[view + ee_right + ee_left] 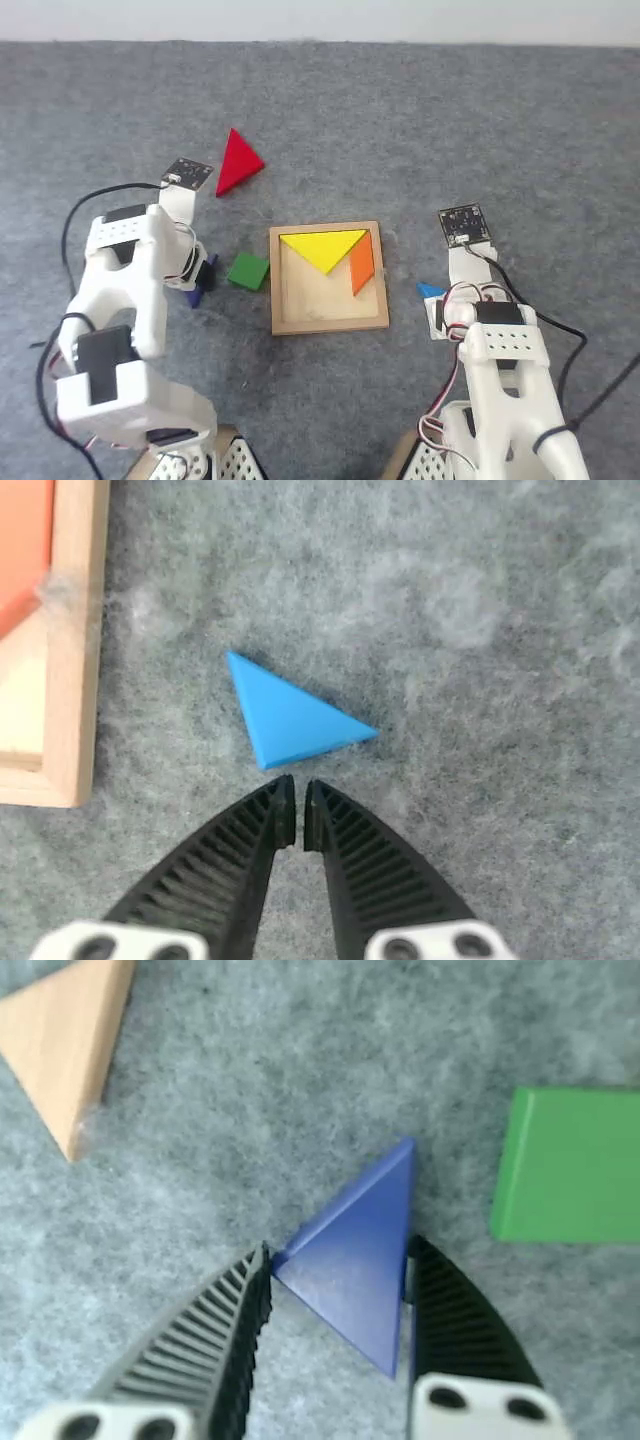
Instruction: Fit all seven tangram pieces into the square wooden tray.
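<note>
On the left, the left gripper (338,1250) is spread around the dark blue triangle (355,1260), which lies flat on the grey tabletop (400,120). One finger is at a pointy corner and the other is against a flat side, so the piece looks pinched. I think that is a shaky hold. The triangle could spin or pop out when it goes up, because a corner is easy to slip off. A wood-coloured triangle (65,1040) lies near it, not touching. The red triangle (238,160) sits farther back by itself. The green square (247,271) is just beside the dark blue triangle, between it and the wooden tray (330,325). A low swing to the tray could bump the square, so the piece should go up and over. In the tray, the yellow triangle (322,248) and the orange piece (361,265) fill the back and the right side. The rest is bare wood. If the blue one is turned wrong, it may catch on the rim or land on those two. On the right, the light blue triangle (295,715) lies on the tabletop just outside the tray. The right gripper (297,815) is pressed together, just beside that triangle, holding nothing.
</note>
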{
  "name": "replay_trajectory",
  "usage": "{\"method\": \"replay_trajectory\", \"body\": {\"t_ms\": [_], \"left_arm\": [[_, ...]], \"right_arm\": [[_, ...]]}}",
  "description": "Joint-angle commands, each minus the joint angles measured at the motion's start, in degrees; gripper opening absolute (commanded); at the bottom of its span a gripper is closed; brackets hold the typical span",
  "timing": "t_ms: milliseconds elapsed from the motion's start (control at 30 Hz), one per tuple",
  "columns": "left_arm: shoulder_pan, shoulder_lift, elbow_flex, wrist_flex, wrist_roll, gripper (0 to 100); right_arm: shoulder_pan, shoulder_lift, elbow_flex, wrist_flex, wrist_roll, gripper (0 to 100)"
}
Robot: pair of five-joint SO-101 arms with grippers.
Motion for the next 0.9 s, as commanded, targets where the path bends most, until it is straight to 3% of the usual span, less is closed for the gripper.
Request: {"method": "replay_trajectory", "body": {"t_ms": [0,867], "left_arm": [[-0.09,0.26,-1.54,1.05,-0.88,18],[0.00,-0.09,-1.27,0.97,-0.88,14]], "right_arm": [[0.66,-1.89,-0.44,-0.22,0.26,3.1],[0.66,-1.89,-0.44,-0.22,0.35,3.1]]}}
